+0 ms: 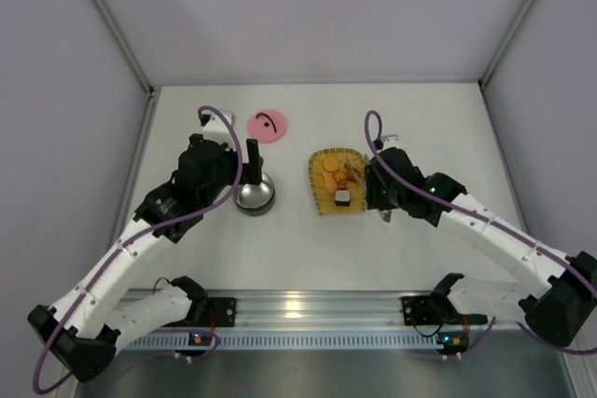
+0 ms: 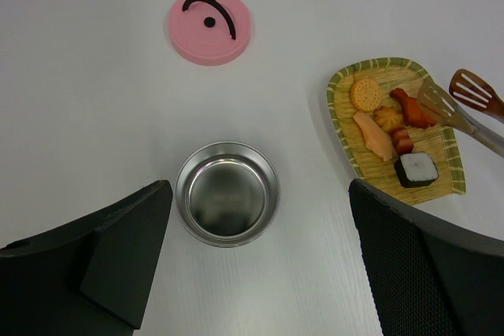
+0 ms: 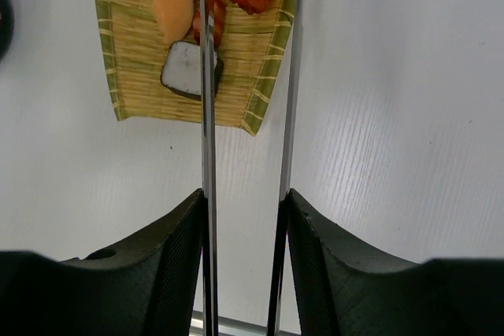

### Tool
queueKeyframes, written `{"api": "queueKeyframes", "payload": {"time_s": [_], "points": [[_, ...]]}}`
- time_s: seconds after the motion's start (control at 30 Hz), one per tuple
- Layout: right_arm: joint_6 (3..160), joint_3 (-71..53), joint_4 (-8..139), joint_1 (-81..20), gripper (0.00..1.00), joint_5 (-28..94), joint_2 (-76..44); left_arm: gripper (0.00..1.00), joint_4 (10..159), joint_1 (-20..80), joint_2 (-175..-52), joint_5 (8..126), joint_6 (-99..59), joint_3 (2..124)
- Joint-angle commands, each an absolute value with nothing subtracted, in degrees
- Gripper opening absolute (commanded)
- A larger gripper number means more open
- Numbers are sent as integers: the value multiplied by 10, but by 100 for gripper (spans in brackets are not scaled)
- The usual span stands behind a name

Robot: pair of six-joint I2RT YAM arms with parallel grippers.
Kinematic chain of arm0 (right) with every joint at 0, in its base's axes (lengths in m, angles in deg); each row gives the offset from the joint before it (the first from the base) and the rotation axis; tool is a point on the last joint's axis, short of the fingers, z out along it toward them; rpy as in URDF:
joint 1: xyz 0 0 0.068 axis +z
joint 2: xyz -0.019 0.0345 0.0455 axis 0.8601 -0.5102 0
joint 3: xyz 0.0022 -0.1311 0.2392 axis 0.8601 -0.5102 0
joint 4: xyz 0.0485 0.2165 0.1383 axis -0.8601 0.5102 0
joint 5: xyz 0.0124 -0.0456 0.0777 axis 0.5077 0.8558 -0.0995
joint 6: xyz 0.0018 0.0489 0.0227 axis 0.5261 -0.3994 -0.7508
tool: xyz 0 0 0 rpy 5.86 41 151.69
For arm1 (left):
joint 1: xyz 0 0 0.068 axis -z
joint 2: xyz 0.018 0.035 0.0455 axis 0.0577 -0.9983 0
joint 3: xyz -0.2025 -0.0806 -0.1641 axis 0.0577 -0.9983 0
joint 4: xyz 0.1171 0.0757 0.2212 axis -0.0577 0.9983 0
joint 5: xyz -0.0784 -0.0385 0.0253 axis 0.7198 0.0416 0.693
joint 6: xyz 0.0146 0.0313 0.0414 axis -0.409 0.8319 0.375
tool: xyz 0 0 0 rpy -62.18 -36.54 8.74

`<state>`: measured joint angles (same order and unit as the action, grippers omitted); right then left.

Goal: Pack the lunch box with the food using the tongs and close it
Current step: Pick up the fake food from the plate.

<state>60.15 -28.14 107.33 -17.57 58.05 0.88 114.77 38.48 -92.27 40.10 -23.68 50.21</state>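
Observation:
The lunch box [image 2: 227, 193], a small round steel bowl, stands empty on the table. My left gripper [image 2: 258, 188] hangs over it, open wide, its fingers [image 2: 118, 257] on either side and nothing between them. The pink lid [image 2: 209, 15] lies flat farther back. The food [image 2: 378, 127] lies on the yellow woven tray [image 2: 340, 108]: orange, yellow and red pieces and one dark piece with white [image 3: 189, 68]. My right gripper [image 3: 246, 198] is part open around the tongs [image 3: 207, 116], their two thin arms still apart. Their slotted tips [image 2: 441, 104] reach over the tray's right side.
In the top view the tray [image 1: 317, 167] lies right of the bowl [image 1: 254, 196], with the lid [image 1: 268, 124] behind the bowl. White walls close off the table at the back and both sides. The arm bases and a metal rail [image 1: 308, 309] run along the near edge.

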Motion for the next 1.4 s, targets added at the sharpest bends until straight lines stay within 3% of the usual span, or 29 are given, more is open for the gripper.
{"api": "queueKeyframes", "payload": {"time_s": [0.0, 0.63, 1.07, 1.37], "points": [[593, -279, 1074, -156, 43, 625, -3, 99, 1144, 384, -921, 393, -233, 519], [585, -260, 1079, -114, 42, 661, -69, 99, 1144, 384, -921, 392, -233, 519], [584, -234, 1101, -105, 22, 682, -73, 99, 1144, 384, -919, 391, -233, 519], [599, -171, 1124, -105, 18, 695, -61, 99, 1144, 384, -918, 389, -233, 519]]}}
